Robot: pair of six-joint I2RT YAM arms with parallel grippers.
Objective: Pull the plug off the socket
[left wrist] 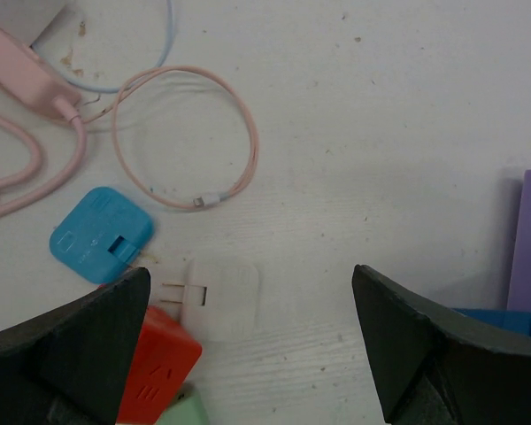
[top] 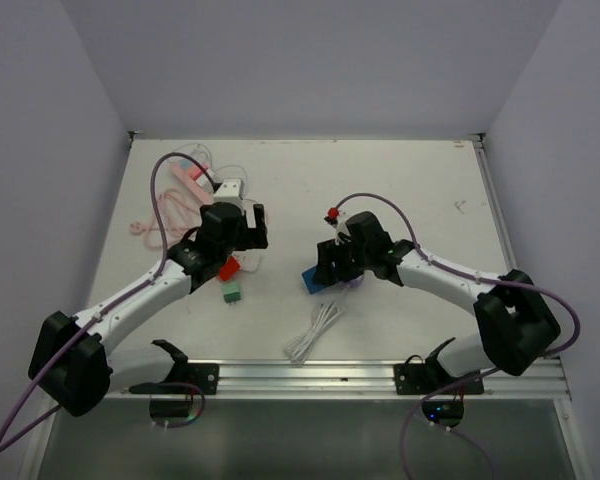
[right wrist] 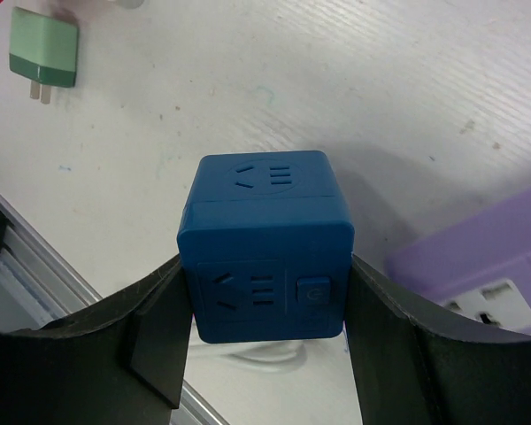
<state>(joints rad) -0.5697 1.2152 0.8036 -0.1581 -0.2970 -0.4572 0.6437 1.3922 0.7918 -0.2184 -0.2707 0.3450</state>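
Left gripper [left wrist: 248, 341]: jaws spread wide, holding nothing, lower edge of left wrist view.
White plug [left wrist: 221, 297]: flat on table [left wrist: 398, 124], lower centre between the fingers, prongs pointing left, just beside red adapter [left wrist: 159, 363] and light-blue adapter [left wrist: 100, 235].
Right gripper [right wrist: 267, 336]: pinching blue cube socket [right wrist: 265, 235], centre of right wrist view; purple power strip [right wrist: 478, 266] at right.

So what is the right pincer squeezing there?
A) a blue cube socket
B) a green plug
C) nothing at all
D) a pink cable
A: the right wrist view shows the blue cube socket pressed between both fingers of the right pincer.
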